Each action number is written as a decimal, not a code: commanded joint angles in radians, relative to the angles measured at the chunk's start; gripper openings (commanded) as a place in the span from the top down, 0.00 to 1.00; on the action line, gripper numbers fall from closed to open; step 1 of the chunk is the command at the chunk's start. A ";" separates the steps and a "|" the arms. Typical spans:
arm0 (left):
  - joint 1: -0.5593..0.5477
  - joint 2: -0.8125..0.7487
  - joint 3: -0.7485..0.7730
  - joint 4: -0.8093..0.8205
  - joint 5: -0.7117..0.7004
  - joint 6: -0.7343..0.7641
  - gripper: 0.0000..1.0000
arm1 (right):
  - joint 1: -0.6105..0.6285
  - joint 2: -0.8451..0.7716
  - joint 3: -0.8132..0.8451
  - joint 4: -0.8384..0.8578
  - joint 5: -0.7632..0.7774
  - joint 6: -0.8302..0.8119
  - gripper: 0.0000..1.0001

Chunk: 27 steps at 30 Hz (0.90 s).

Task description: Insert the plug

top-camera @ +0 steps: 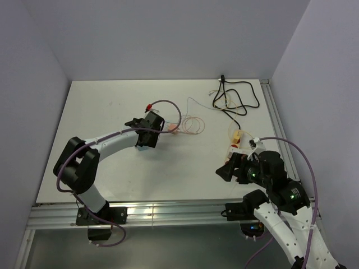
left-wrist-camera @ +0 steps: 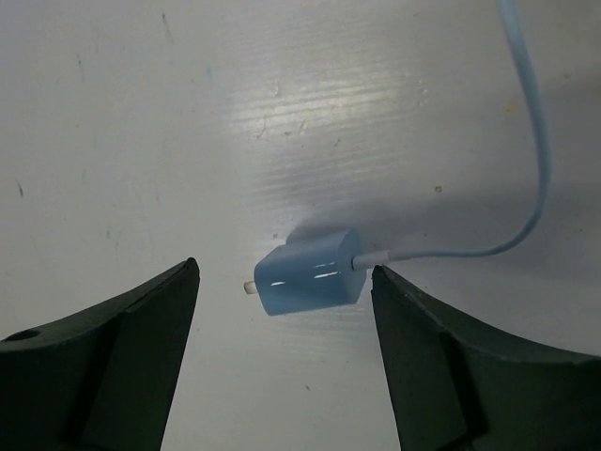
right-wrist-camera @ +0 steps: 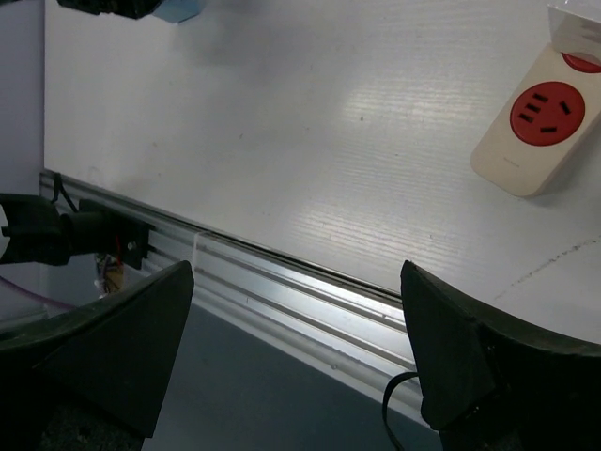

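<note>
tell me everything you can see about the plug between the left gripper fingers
The plug is a small rounded block, pale bluish-white with a glossy, plastic-looking shell that catches highlights. A short stub pokes out of its left end in the left wrist view. A thin cable leaves its right end and curves up out of view. It lies on its side, slightly tilted, on the white table, between the open fingers of the left gripper and touching neither.
</note>
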<state>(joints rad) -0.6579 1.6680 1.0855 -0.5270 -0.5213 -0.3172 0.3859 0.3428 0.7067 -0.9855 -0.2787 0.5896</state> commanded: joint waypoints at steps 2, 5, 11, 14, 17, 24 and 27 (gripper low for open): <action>0.043 -0.025 0.014 0.071 0.153 0.092 0.24 | 0.019 -0.025 0.043 0.013 0.016 -0.053 0.01; 0.050 -0.019 0.011 0.062 0.181 0.115 0.27 | 0.059 -0.039 0.016 0.033 0.044 -0.042 0.00; 0.052 -0.042 -0.004 0.027 0.216 0.138 0.23 | 0.195 -0.134 0.020 -0.016 0.257 0.033 0.00; 0.052 -0.045 -0.027 0.036 0.241 0.148 0.21 | 0.280 -0.134 0.027 -0.038 0.292 0.064 0.00; 0.052 -0.010 -0.033 0.025 0.195 0.147 0.21 | 0.297 -0.110 0.027 -0.021 0.296 0.061 0.00; 0.057 0.056 -0.021 0.030 0.164 0.130 0.32 | 0.298 -0.084 0.023 -0.007 0.283 0.058 0.00; 0.069 0.075 -0.016 0.038 0.167 0.115 0.49 | 0.297 -0.074 0.030 -0.007 0.283 0.056 0.00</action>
<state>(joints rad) -0.6014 1.7294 1.0550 -0.4976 -0.3443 -0.1997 0.6765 0.2516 0.7086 -1.0172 -0.0158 0.6388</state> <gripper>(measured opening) 0.565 0.999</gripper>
